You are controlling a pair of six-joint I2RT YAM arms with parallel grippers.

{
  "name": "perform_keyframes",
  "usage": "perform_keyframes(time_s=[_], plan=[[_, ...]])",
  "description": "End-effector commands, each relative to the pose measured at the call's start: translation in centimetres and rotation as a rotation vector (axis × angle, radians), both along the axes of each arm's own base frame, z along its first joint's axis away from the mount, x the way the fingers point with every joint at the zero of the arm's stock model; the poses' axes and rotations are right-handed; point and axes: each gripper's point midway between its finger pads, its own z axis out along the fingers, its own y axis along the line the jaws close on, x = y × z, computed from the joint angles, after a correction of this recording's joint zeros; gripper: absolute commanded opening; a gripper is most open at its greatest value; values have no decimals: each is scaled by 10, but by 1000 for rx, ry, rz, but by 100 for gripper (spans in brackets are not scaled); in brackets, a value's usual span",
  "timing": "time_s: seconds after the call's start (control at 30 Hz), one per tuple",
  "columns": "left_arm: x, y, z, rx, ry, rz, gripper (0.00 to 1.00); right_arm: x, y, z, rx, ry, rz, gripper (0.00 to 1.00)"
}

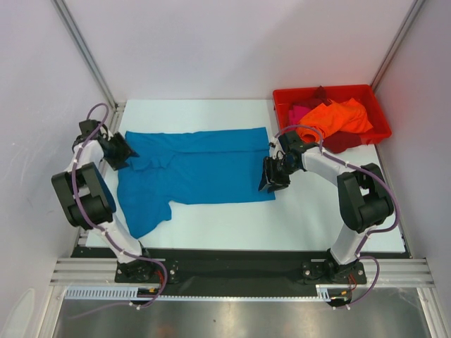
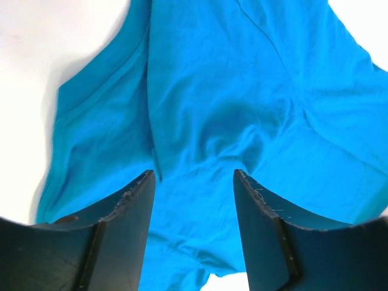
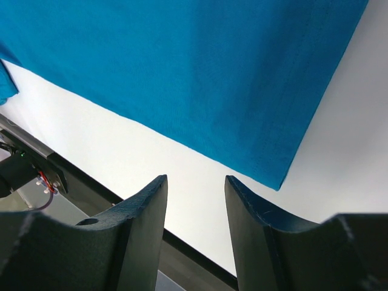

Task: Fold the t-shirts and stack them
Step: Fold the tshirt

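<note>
Matt teal cloth t-shirt [image 1: 204, 165], glossy red plastic bin [image 1: 280, 105], smooth wht table [image 1: 317, 218]

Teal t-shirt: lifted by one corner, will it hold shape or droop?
Probably floppy: the teal t-shirt lies wrinkled and bunched, so a lifted corner would likely droop. It looks thin, so pushing may ruck it on the table.
</note>
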Motion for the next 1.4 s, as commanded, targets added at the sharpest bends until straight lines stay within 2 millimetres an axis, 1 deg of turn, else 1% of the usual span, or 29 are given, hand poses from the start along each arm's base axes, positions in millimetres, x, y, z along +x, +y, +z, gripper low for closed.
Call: perform_keyframes(time_s=[0.0, 0.07, 0.1, 0.2, 0.37, 0.53, 0.63, 0.8, 0.87, 1.1, 1.33, 1.37], plan=[[18, 1, -5, -54, -21, -5, 62, 3, 1, 13, 21, -42, 12, 48], [19, -1, -9, -73, -13, -3, 62, 3, 1, 13, 20, -40, 10, 49], [17, -1, -17, -82, 13, 4, 62, 4, 1, 13, 20, -40, 12, 49], [21, 0, -21, -88, 1, 21, 62, 5, 1, 13, 18, -41, 9, 49], [31, 0, -19, -94, -48, 16, 62, 5, 0, 11, 15, -33, 6, 48], [31, 6, -25, -75, -17, 35, 62, 5, 1, 10, 16, -32, 11, 48], [31, 3, -27, -85, -17, 19, 62, 4, 1, 9, 14, -27, 7, 48], [38, 5, -26, -86, -34, 24, 63, 5, 2, 10, 16, -29, 8, 47], [40, 6, -31, -87, -26, 21, 63, 4, 2, 9, 14, -26, 7, 47], [49, 11, -31, -84, -33, 17, 63, 3, 1, 9, 12, -26, 8, 47], [53, 6, -29, -105, -58, 7, 63, 3, 2, 8, 13, -21, 9, 47], [53, 3, -27, -126, -60, -2, 63, 3, 2, 8, 13, -21, 8, 47]])
